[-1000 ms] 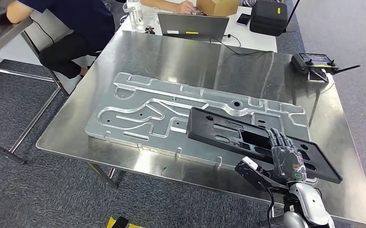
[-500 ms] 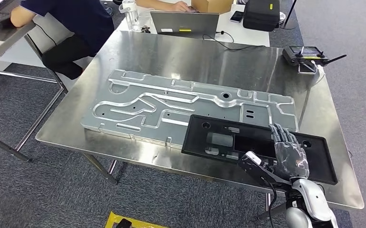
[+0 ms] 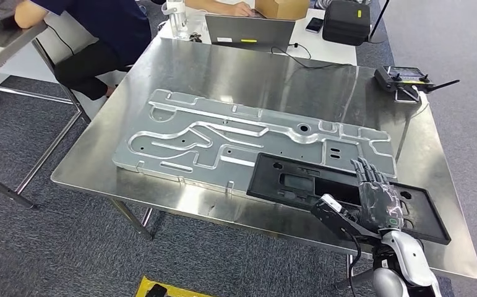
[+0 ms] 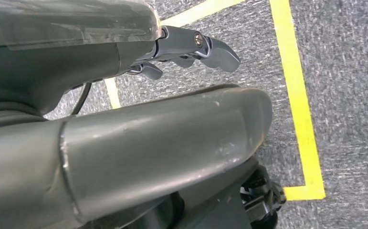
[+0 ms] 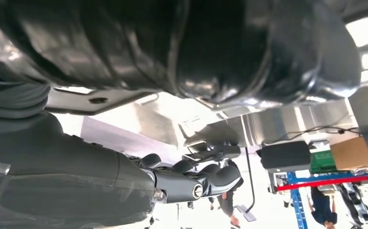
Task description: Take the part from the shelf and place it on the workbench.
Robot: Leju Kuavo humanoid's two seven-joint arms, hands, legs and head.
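Observation:
The part is a flat black panel (image 3: 297, 182) with cut-outs. It lies low over the front right of the steel workbench (image 3: 236, 68), its far edge overlapping a large machined aluminium plate (image 3: 192, 133). My right hand (image 3: 378, 201) is open over the panel's right half, not gripping it. In the right wrist view my thumb looms over the rest of my right hand (image 5: 191, 181). I cannot tell whether the panel rests fully on the table. My left hand (image 4: 186, 47) hangs over the floor and holds nothing.
A laptop (image 3: 248, 31), a black bag (image 3: 346, 21), a cardboard box (image 3: 282, 7) and a bottle (image 3: 174, 15) stand beyond the workbench's far edge. A remote controller (image 3: 403, 77) sits at the far right corner. A person (image 3: 99, 25) sits at far left. Yellow tape (image 4: 296, 95) marks the floor.
The camera has shifted. Relative to the aluminium plate, the black panel has moved only slightly.

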